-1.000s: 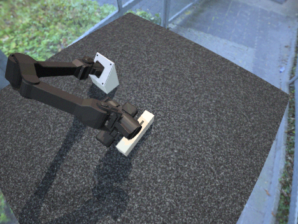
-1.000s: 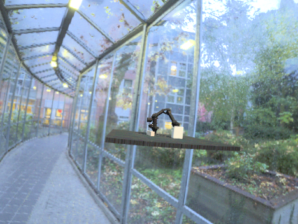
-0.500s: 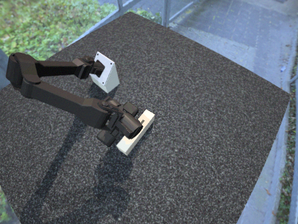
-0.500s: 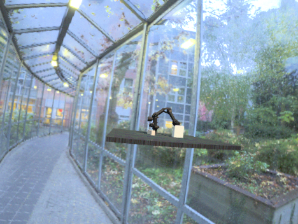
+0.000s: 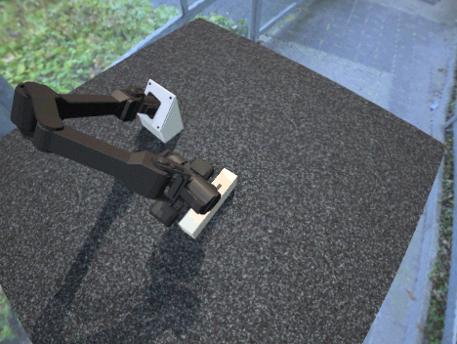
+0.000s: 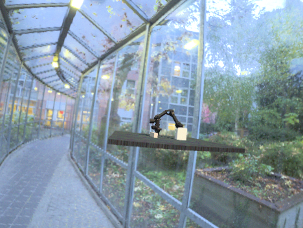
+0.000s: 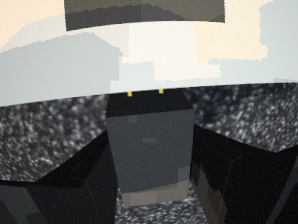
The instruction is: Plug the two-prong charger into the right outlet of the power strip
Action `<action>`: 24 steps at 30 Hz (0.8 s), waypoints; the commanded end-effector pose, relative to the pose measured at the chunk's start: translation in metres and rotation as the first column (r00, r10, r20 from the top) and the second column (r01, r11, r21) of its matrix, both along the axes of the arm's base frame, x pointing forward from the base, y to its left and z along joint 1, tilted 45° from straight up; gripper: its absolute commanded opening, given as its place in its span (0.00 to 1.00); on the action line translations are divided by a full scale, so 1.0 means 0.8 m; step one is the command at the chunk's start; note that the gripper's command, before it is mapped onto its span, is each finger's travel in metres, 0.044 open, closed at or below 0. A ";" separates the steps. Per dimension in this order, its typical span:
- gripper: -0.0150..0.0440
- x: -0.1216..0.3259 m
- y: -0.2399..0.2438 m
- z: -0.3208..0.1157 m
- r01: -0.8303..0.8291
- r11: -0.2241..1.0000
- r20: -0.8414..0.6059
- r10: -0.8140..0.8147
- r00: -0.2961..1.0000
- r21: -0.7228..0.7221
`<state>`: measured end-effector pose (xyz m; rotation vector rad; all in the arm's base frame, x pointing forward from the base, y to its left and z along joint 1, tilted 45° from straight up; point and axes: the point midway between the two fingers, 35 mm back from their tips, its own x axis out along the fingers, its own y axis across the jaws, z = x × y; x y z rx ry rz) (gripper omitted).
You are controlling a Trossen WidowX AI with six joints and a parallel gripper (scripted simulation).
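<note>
Speckled dark tabletop [image 5: 303, 147] under a glazed walkway is where you are working, and the pincer [image 7: 149, 183] is pinched on the charger [image 7: 150, 145], the dark block at the centre of the wrist view, gripped on both flanks.

Only short yellow stubs of its two prongs [image 7: 145, 92] show at the charger's front edge, right where they meet the pale face of the power strip [image 5: 222, 188]. You appear to be partway through the insertion. Whether this is the right outlet cannot be told from these views; the arm hides most of the strip from above, and only one dark slot shows near its upper right end.

To finish well, keep the push dead along the prongs' axis. Both stubs look equal in length, so the plug seems square to the face; hold that, since any yaw would load one prong ahead of the other and the shutter may jam. Press steadily, keep the clamp firm, and release only once the charger body sits flush.

Further out, a white wedge-shaped block [image 5: 161, 111] stands at the upper left of the top view, at the arm's base, well apart from the strip. Beyond the table edges lie paving, grass and the walkway's steel frame and glass.
</note>
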<state>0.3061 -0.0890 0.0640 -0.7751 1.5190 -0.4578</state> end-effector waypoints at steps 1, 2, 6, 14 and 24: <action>0.25 0.003 0.000 0.001 0.002 1.000 0.006 -0.002 1.000 -0.003; 0.25 0.004 0.000 0.001 0.002 1.000 0.006 -0.002 1.000 -0.003; 0.25 0.005 0.001 0.001 0.002 1.000 0.006 -0.002 1.000 -0.003; 0.25 0.008 0.001 0.001 0.002 1.000 0.006 -0.002 1.000 -0.002; 0.25 0.012 0.002 0.001 0.002 1.000 0.006 -0.002 1.000 -0.002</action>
